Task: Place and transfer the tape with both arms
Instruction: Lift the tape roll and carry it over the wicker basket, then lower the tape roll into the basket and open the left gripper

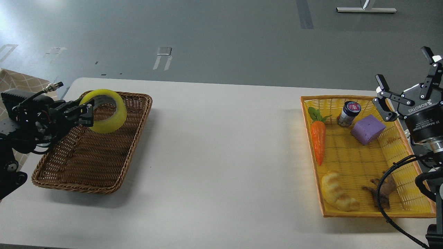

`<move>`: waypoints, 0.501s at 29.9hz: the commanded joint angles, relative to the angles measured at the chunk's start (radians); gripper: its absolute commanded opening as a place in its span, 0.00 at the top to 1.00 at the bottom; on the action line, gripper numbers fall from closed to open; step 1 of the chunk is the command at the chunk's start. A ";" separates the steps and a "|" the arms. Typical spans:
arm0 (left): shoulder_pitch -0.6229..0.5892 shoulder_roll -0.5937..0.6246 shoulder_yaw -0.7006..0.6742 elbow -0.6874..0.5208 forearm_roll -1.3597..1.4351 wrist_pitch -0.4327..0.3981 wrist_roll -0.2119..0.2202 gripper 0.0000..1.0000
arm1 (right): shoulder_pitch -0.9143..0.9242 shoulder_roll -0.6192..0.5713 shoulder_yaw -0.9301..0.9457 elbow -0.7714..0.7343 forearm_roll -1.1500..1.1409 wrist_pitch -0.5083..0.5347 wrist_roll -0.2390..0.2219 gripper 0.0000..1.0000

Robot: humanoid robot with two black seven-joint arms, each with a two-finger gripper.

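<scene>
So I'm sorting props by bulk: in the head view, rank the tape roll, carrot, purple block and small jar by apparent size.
1. Tape roll, held in the left end effector over the brown basket.
2. Carrot and purple block: too alike to rank, one long and thin, one compact.
3. Small jar.

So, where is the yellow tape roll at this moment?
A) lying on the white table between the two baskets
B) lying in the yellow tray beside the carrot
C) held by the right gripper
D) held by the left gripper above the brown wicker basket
D: the left gripper is shut on the rim of the tape, holding it over the far end of the brown wicker basket, while the right gripper stands open and empty.
</scene>
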 commanded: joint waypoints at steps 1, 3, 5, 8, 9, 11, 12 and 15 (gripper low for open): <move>0.013 -0.002 0.000 0.038 0.000 0.018 -0.005 0.80 | 0.000 0.003 0.000 0.000 0.000 0.000 0.000 0.00; 0.016 -0.003 0.001 0.064 0.000 0.031 -0.018 0.80 | -0.002 0.003 -0.001 0.000 0.000 0.000 0.000 0.00; 0.029 -0.003 0.001 0.078 -0.002 0.041 -0.044 0.79 | -0.003 0.005 -0.003 -0.002 0.000 0.000 0.000 0.00; 0.045 -0.003 0.001 0.080 -0.002 0.043 -0.048 0.79 | -0.002 0.006 -0.003 -0.003 0.000 0.000 0.000 0.00; 0.048 -0.003 0.001 0.080 -0.002 0.043 -0.050 0.79 | -0.002 0.006 -0.003 -0.003 0.000 0.000 0.000 0.00; 0.054 -0.008 0.001 0.083 -0.002 0.045 -0.053 0.79 | -0.003 0.008 -0.003 -0.003 -0.002 0.000 0.000 0.00; 0.057 -0.011 0.001 0.084 -0.002 0.045 -0.055 0.79 | -0.003 0.008 -0.003 -0.003 -0.002 0.000 0.000 0.00; 0.074 -0.014 0.001 0.103 -0.002 0.046 -0.058 0.79 | -0.005 0.008 -0.009 -0.003 -0.002 0.000 0.000 0.00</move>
